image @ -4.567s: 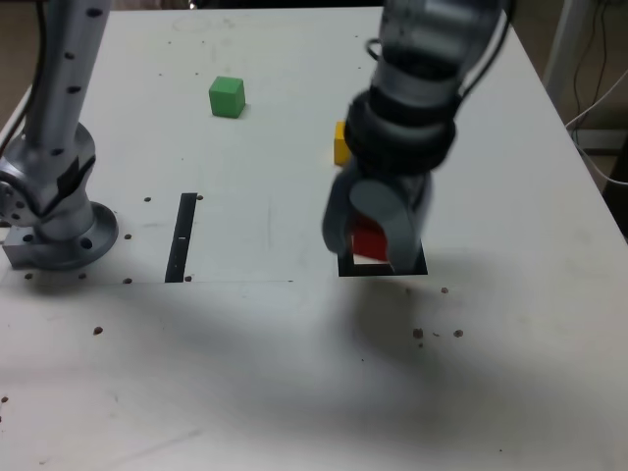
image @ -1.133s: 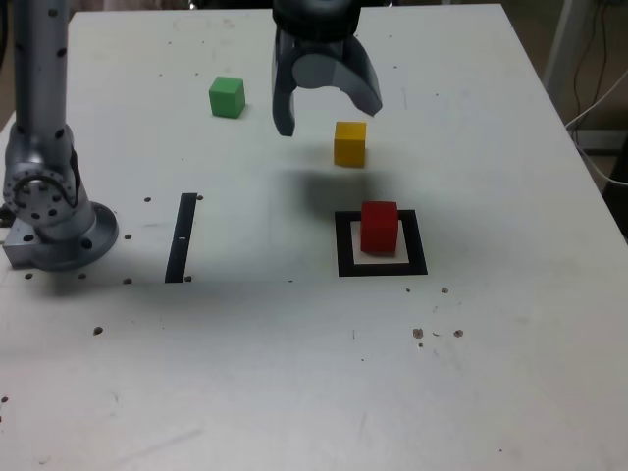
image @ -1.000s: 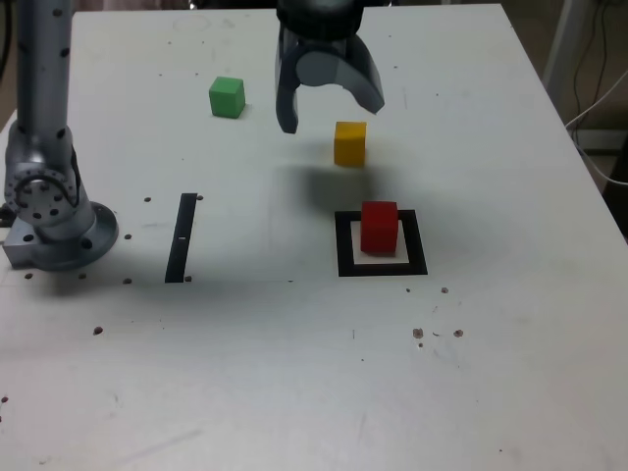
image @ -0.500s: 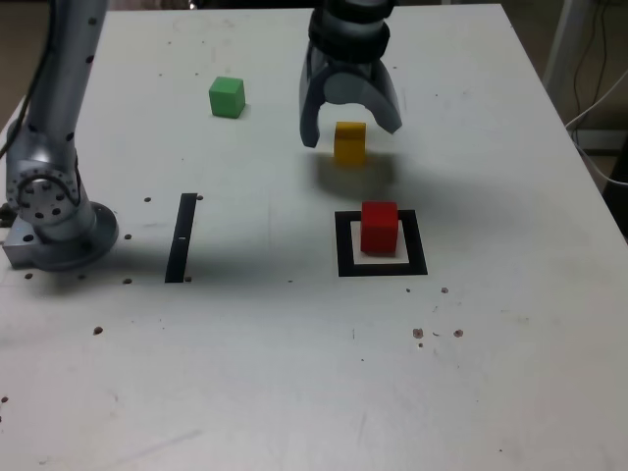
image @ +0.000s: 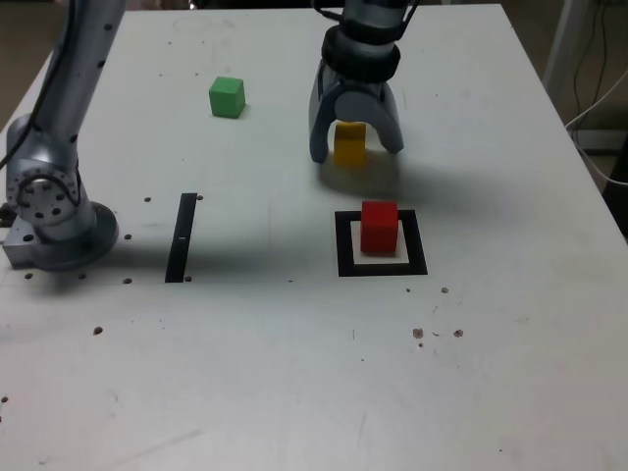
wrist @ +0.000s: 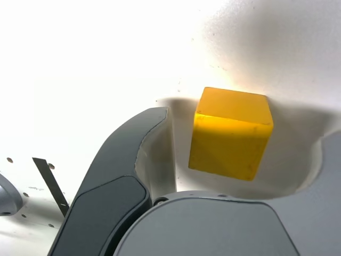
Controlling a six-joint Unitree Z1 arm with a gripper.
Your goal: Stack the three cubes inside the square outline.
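Observation:
The yellow cube (image: 349,144) (wrist: 230,133) rests on the white table between the two fingers of my gripper (image: 353,147), which is open and lowered around it; the wrist view shows gaps on both sides of the cube. The red cube (image: 379,226) stands inside the square outline (image: 342,245), nearer the front than the gripper. The green cube (image: 227,97) sits alone toward the exterior view's left, at the back of the table.
A thin black strip (image: 182,236) (wrist: 50,181) lies on the table at the exterior view's left. The arm's grey base (image: 49,211) stands at the left edge. Cables (image: 599,88) hang past the table's right edge.
My gripper has moved from behind and left of the yellow cube to the right and downward, and now straddles it. The cubes have not moved in the last second.

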